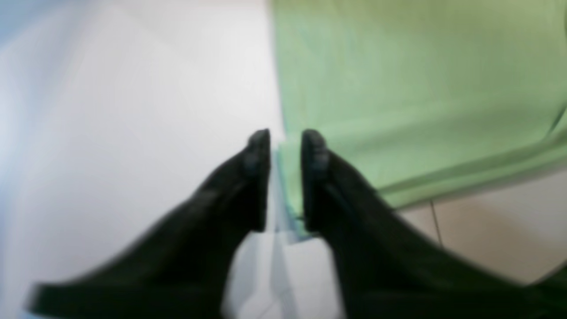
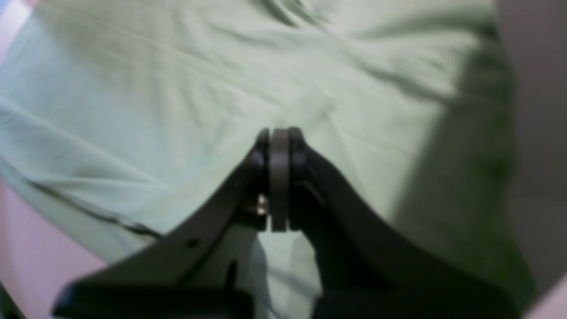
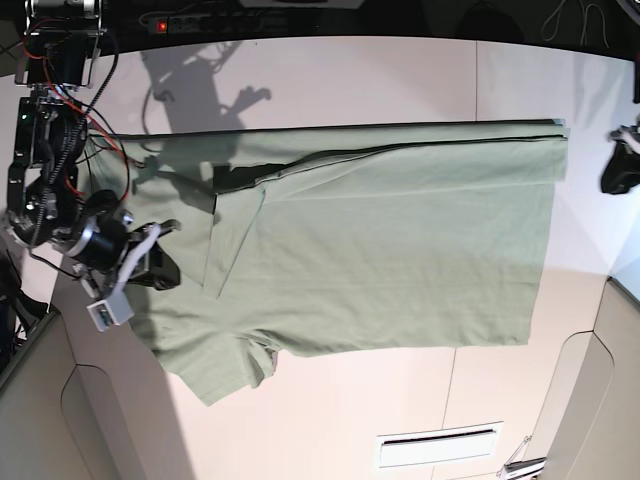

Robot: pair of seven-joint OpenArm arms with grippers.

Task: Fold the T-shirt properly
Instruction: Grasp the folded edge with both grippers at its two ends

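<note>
Base view: T-shirt (image 3: 390,240) flat on desk (image 3: 330,80), right gripper (image 2: 279,177) jaws pressed together over collar end, left gripper (image 1: 285,177) narrow at hem edge, grip unclear; pinch both layers evenly before lifting.

T-shirt (image 3: 380,250) covers table (image 3: 350,80) centre; margins w/ free room.

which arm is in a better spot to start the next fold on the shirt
Probably the right. In the base view the right gripper sits over the T-shirt at its collar end, jaws shut with no cloth visibly between them. The left gripper is at the hem end, apparently just off the cloth, its jaws slightly apart.
</note>
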